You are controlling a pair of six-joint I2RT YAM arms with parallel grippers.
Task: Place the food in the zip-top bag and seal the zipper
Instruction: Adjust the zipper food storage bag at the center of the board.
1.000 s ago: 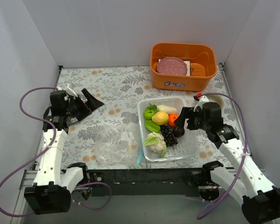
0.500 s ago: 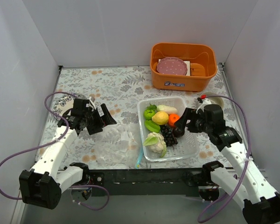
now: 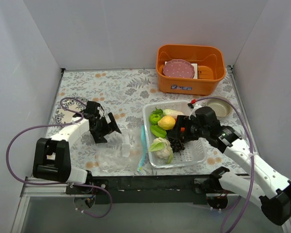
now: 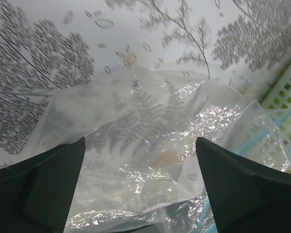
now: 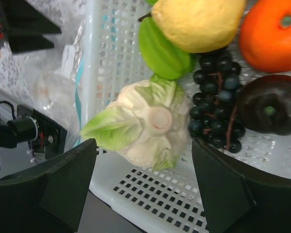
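Right wrist view shows the right gripper point(image 5: 144, 145) spread wide over the cabbage point(image 5: 150, 121) in the perforated tray point(image 5: 106, 53); it would do best to drop centred, then pinch gently. The left gripper point(image 4: 140, 143), also spread, hovers over the zip-top bag point(image 4: 184, 107) beside the tray

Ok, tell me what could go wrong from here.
1. The bag lies flat and crumpled. The open left claw above it might pinch both layers, so the mouth never opens.
2. The open right claw hangs over the cabbage, with the grapes right beside it. Closing could catch or nudge them too.
3. The bag's blue strip runs close beside the tray, so food dropped carelessly may land between them.
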